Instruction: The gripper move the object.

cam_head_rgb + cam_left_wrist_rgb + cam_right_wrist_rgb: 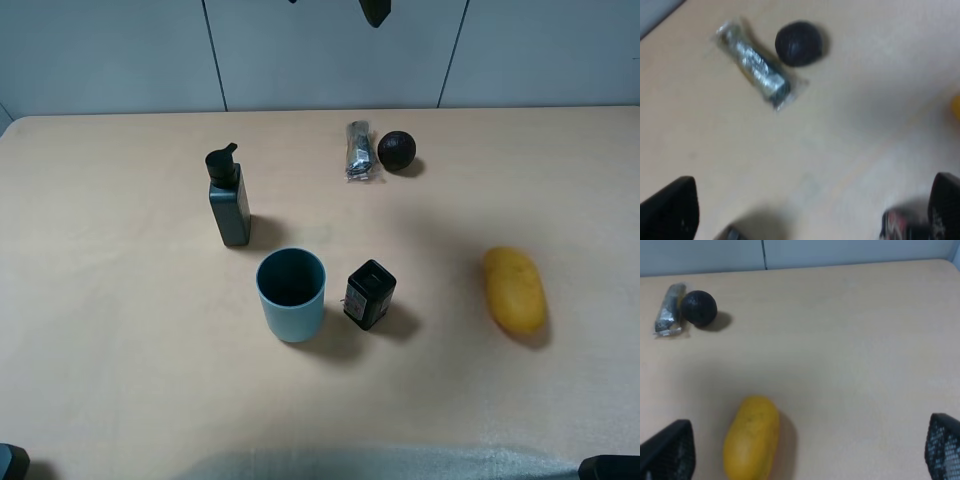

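Note:
The object, a small dark rough-skinned ball (pixel 396 150), rests on the table at the back, right of centre, touching a silver wrapped packet (pixel 359 152). It shows in the left wrist view (pixel 798 43) and in the right wrist view (pixel 699 308). My left gripper (pixel 807 210) is open and empty, held above the table short of the ball, with only its black fingertips (pixel 670 210) showing. My right gripper (pixel 805 450) is open and empty, near the yellow mango (pixel 751 437) and far from the ball. A dark part (pixel 375 10) hangs at the top edge of the high view.
A dark grey pump bottle (pixel 228 200) stands left of centre. A blue cup (pixel 291 293) and a black boxy bottle (pixel 369 294) stand in the middle. The mango (pixel 515 290) lies on the right. The packet (pixel 754 65) lies beside the ball.

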Available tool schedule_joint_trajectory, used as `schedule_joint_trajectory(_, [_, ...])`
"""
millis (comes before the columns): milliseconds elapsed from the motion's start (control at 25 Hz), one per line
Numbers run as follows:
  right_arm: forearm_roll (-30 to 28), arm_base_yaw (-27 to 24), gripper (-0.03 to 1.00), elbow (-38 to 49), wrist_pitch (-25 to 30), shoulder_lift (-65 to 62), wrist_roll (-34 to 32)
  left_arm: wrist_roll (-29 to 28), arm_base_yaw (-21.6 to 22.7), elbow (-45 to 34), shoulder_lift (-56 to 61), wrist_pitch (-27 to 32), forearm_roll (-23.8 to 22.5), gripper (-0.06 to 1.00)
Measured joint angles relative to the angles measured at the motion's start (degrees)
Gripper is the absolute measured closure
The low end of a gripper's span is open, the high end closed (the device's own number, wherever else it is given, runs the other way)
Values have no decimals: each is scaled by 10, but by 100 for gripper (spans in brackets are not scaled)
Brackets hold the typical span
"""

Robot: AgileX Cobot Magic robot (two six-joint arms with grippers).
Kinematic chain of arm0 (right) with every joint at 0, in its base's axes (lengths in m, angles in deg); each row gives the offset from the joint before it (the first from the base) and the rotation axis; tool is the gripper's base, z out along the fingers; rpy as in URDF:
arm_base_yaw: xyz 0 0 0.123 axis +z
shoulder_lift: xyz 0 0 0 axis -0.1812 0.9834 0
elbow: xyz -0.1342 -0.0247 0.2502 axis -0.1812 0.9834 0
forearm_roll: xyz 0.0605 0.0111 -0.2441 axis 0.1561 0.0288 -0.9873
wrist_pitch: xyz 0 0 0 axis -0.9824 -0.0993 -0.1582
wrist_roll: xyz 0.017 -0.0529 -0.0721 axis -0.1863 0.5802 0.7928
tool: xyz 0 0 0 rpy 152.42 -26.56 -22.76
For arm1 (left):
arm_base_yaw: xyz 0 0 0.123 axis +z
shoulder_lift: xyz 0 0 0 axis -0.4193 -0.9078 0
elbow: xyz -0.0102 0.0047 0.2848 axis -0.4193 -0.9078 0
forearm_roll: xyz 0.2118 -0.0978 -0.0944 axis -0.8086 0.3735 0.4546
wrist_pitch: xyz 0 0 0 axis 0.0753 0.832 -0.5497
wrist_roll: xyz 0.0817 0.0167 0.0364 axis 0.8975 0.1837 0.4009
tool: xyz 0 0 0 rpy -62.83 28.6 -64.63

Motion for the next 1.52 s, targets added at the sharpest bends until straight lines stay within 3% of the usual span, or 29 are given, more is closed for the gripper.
schedule_joint_trajectory(640, [0,0,27,0,0,0,0,66,64,-297,282,0,-8,2])
schedule_joint_trajectory(1080, [0,0,27,0,0,0,0,48,99,-510,498,0,-38,2])
schedule_joint_trajectory(1520, [0,0,27,0,0,0,0,35,99,-628,677,1,-89,2])
